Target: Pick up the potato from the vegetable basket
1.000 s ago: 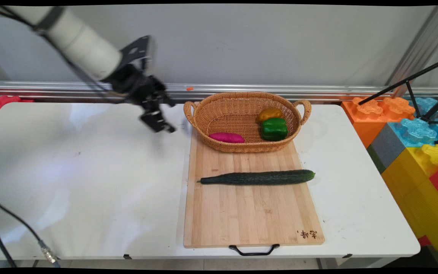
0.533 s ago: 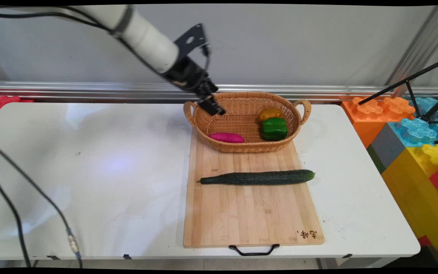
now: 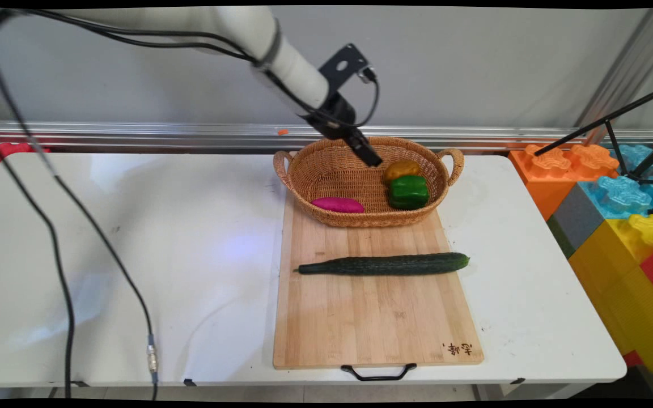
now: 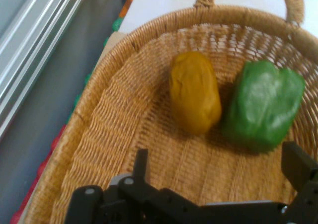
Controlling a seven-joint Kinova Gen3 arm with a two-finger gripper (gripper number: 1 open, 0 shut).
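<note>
Reaching in from the upper left, white arm (image 3: 236,34) slanting down and to the right, black cables draped off it and trailing low on the left. Black camera bracket (image 3: 344,63) jutting up off the wrist. Gripper (image 3: 373,160) angled down and rightward at the end of the arm, hanging in the air. From the hand camera: gripper (image 4: 218,167) with black linkage across the bottom edge, one finger (image 4: 142,165) rising on the left, the other finger (image 4: 298,165) far over on the right, jaws spread wide, nothing between them.
</note>
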